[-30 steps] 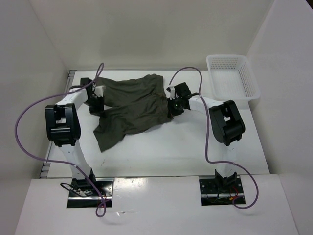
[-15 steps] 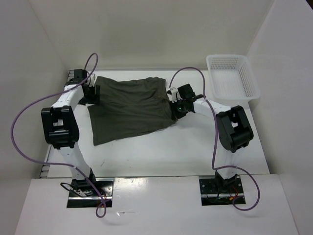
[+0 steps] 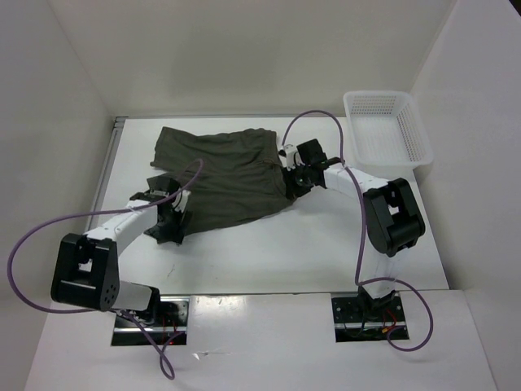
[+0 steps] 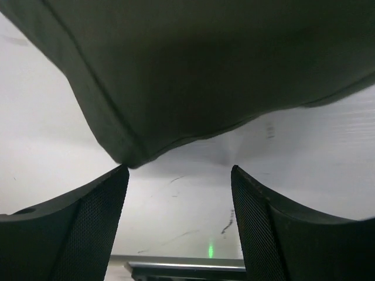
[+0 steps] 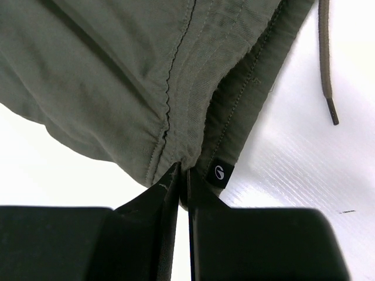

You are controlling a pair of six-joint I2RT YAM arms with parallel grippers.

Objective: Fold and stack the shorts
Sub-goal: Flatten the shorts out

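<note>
On the table (image 3: 285,252), left tool (image 4: 179,170) open beside shorts (image 3: 220,175), right tool (image 5: 183,170) tight on waistband (image 5: 202,99).

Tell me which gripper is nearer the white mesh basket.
Right. The right gripper sits at the waistband edge of the shorts, just left of the basket. The left gripper is at the garment's near-left corner, across the whole garment from it.

Shorts (image 3: 224,175) on table (image 3: 285,244); basket (image 3: 383,134) behind-right; left gripper (image 3: 173,216) near-left hem, right gripper (image 3: 291,181) right edge.
</note>
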